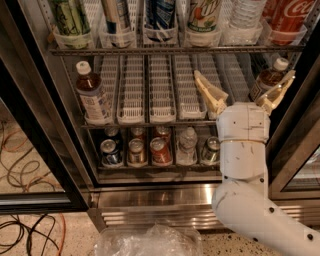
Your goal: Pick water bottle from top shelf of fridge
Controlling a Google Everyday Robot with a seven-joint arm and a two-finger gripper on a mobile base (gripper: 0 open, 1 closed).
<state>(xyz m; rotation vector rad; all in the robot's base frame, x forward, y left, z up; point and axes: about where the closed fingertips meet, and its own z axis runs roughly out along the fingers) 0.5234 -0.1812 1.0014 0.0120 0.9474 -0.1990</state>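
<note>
Presently spread wide and empty: gripper (243, 93), hovering before the slatted white lanes (162, 85), well below target. Raise to the top shelf (150, 50), centre on the water bottle (246, 14) between green-label bottle (204, 15) and red cola bottle (292, 15); enter level, jaws astride. Standing upright, long axis vertical, cap out of view.

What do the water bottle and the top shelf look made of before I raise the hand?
The water bottle: probably thin clear plastic, glossy, going by its ribbed see-through wall. The top shelf: seemingly metal wire, with dull grey bars, fronted by translucent plastic lane cups. The hand is open, below that shelf, in front of the white slatted rack.
</note>
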